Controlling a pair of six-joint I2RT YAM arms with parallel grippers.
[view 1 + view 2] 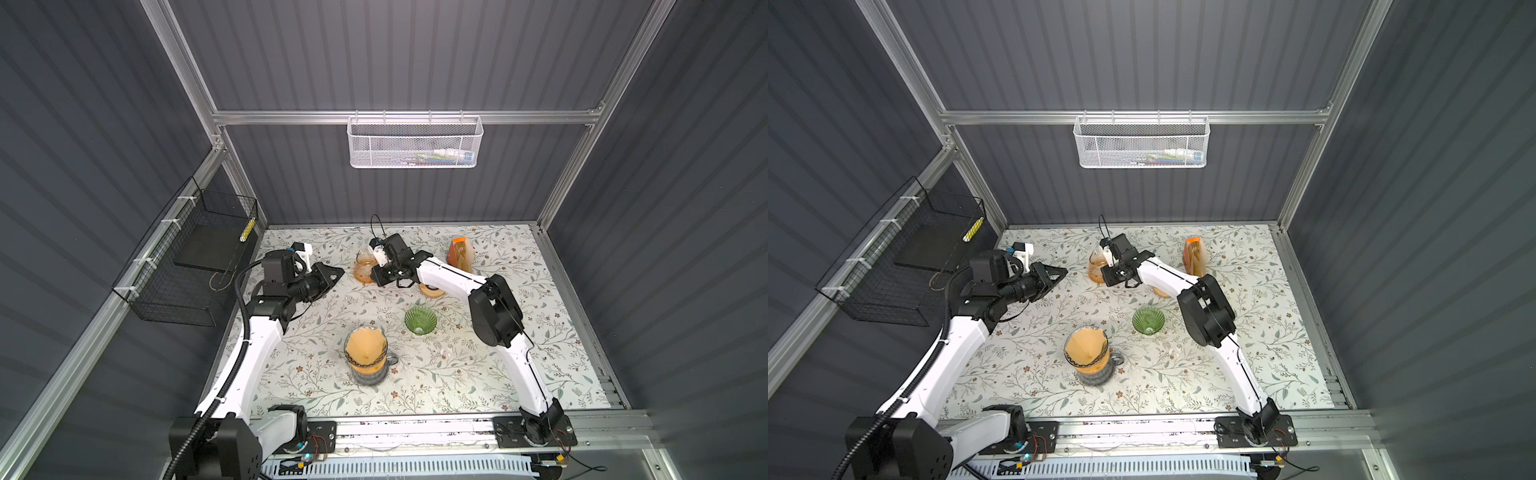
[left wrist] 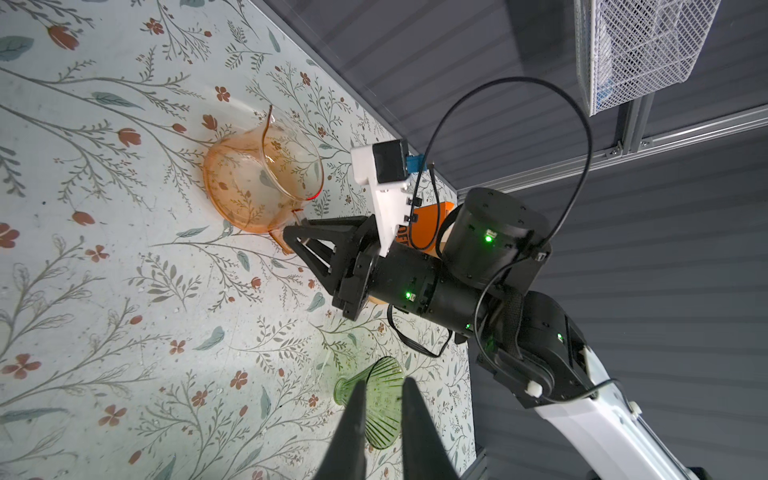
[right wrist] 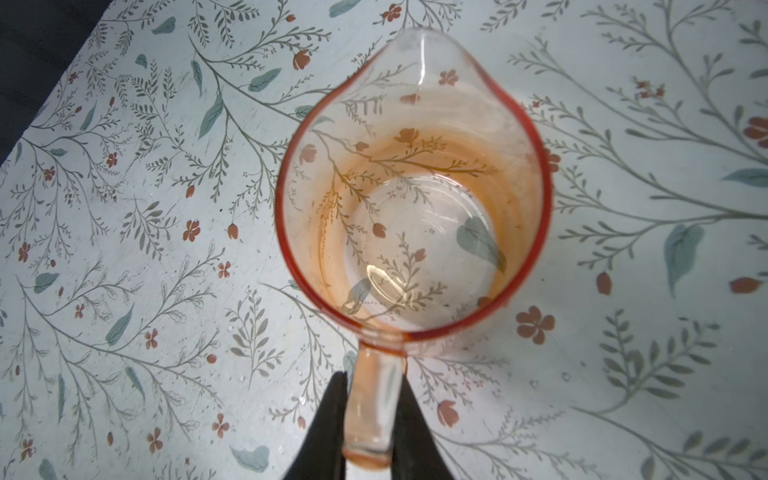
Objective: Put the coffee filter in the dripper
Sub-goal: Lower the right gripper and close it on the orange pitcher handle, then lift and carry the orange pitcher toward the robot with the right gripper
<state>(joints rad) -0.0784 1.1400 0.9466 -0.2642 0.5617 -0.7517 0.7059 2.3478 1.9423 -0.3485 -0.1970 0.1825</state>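
Observation:
A brown paper coffee filter (image 1: 365, 347) sits inside a clear dripper (image 1: 384, 347) on a grey-based cup at the front middle, seen in both top views. A green glass dripper (image 1: 420, 319) (image 2: 382, 428) stands upright and empty to its right. A stand of spare filters (image 1: 460, 254) with an orange top is at the back right. My right gripper (image 3: 372, 376) (image 1: 376, 273) is shut on the handle of an empty orange glass pitcher (image 3: 411, 187) (image 1: 363, 266) at the back. My left gripper (image 2: 384, 380) (image 1: 340, 271) hangs left of the pitcher, narrowly open and holding nothing.
A tan ring (image 1: 432, 291) lies partly under the right arm. A white mesh basket (image 1: 415, 141) hangs on the back wall and a black wire basket (image 1: 187, 266) on the left wall. The floral table (image 1: 498, 374) ends at the front rail.

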